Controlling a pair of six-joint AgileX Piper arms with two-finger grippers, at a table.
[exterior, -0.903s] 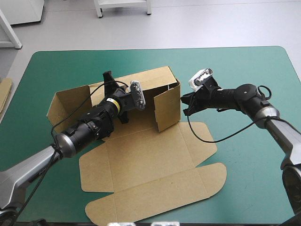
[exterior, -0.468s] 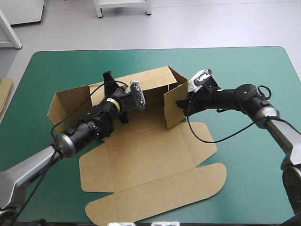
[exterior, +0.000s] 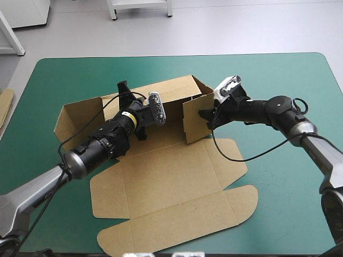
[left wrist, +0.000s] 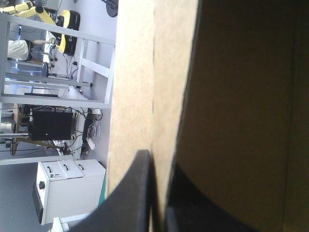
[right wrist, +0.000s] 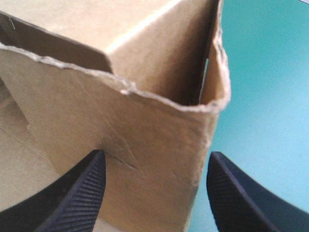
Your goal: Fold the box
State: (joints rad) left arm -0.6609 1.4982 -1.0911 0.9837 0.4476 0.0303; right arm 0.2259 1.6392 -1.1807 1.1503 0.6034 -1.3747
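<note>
The brown box lies partly raised on the teal-green cover. Its back wall stands up, and the base and lid panels lie flat toward the front. My left gripper is shut on the back wall's top edge; in the left wrist view the board runs between the fingers of the left gripper. The right end flap stands upright. My right gripper is open and right against the flap's outer face. In the right wrist view the flap fills the space just ahead of the right gripper.
The box's left end flap stands angled outward. More brown board shows at the table's left edge. Bare cover lies to the right of the box and along the far edge.
My right gripper has opened but barely moved, and the right end flap has turned and shifted a little. The left arm has stayed put on the back wall.
</note>
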